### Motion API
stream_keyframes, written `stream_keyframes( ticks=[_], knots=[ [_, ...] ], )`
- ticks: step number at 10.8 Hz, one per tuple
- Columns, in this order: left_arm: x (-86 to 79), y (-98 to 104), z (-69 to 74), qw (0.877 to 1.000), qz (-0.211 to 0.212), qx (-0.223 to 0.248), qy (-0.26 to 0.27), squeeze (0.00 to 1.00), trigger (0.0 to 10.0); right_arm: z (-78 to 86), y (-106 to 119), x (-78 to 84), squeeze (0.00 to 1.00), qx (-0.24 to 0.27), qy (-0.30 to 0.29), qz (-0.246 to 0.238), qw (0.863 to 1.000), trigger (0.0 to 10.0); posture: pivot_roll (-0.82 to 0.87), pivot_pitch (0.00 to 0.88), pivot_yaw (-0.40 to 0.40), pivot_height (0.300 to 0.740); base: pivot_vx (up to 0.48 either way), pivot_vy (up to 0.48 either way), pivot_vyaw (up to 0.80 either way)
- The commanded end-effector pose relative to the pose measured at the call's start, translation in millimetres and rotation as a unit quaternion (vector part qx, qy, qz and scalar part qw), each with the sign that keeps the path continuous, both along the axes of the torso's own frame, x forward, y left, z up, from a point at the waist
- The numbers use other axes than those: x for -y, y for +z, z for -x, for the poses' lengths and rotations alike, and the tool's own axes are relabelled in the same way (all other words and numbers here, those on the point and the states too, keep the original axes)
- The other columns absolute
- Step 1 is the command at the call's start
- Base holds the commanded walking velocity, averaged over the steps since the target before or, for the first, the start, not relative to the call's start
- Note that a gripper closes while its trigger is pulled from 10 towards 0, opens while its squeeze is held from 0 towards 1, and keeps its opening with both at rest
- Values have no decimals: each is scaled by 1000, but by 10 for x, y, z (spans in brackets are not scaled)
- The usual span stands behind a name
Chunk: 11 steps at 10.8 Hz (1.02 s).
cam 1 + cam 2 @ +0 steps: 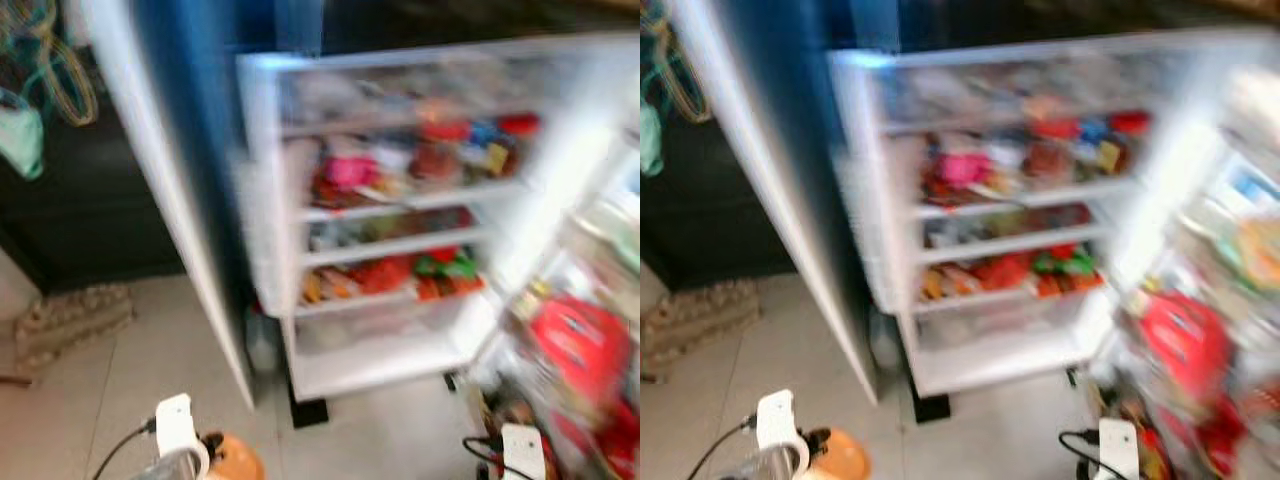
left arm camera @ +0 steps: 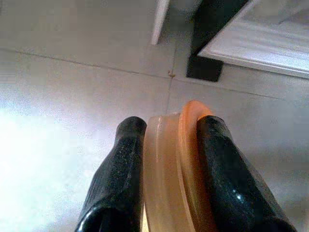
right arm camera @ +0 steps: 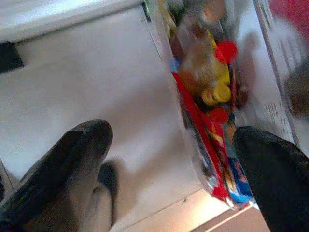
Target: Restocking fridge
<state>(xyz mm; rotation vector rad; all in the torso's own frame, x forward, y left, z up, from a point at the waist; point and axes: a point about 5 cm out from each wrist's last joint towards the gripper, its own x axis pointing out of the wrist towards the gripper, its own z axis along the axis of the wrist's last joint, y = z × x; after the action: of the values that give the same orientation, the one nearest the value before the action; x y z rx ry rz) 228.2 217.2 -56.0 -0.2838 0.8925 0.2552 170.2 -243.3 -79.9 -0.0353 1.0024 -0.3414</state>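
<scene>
Open white fridge (image 1: 400, 250) with crowded shelves (head views blurred). Left end effector (image 2: 166, 140), low over the pale tiled floor (image 2: 72, 87), pinches an orange round plastic container (image 2: 176, 164). Right end effector (image 3: 174, 145) spread wide, beside packed door-shelf items (image 3: 207, 72).

I can read no text, label or number from here: the packages on the open fridge (image 1: 262, 200) shelves are blurred, and the print on the red bag (image 1: 580, 345) in the door rack is smeared beyond reading.
</scene>
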Motion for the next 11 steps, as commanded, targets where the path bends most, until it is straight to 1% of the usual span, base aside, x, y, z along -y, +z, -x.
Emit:
stream_keyframes(
  ticks=[1, 4, 7, 10, 11],
  knots=[
    [65, -3, -18, 1000, 2, -1, -12, 0, 10000, 37, -5, 42, 0, -5, -4, 4, 1000, 10000, 57, 0, 3, 740, 0, 0, 0],
    [68, -2, -19, 1000, 7, 1, -6, 0, 10000, 34, -4, 42, 0, -4, -4, 3, 1000, 10000, 56, 0, 1, 740, 0, 0, 0],
    [74, -1, -23, 1000, 10, 1, -3, 0, 10000, 29, 5, 59, 0, -5, -4, 15, 1000, 10000, 57, 0, -3, 740, 0, 0, 0],
    [72, 2, -28, 1000, 10, 2, -1, 0, 10000, 28, 20, 91, 0, -6, -18, 51, 999, 10000, 61, 0, -4, 740, 0, 0, 0],
    [72, 2, -28, 1000, 10, 2, 0, 0, 10000, 32, 20, 94, 0, -5, -26, 54, 998, 10000, 61, 0, -4, 740, 0, 0, 0]
  ],
)
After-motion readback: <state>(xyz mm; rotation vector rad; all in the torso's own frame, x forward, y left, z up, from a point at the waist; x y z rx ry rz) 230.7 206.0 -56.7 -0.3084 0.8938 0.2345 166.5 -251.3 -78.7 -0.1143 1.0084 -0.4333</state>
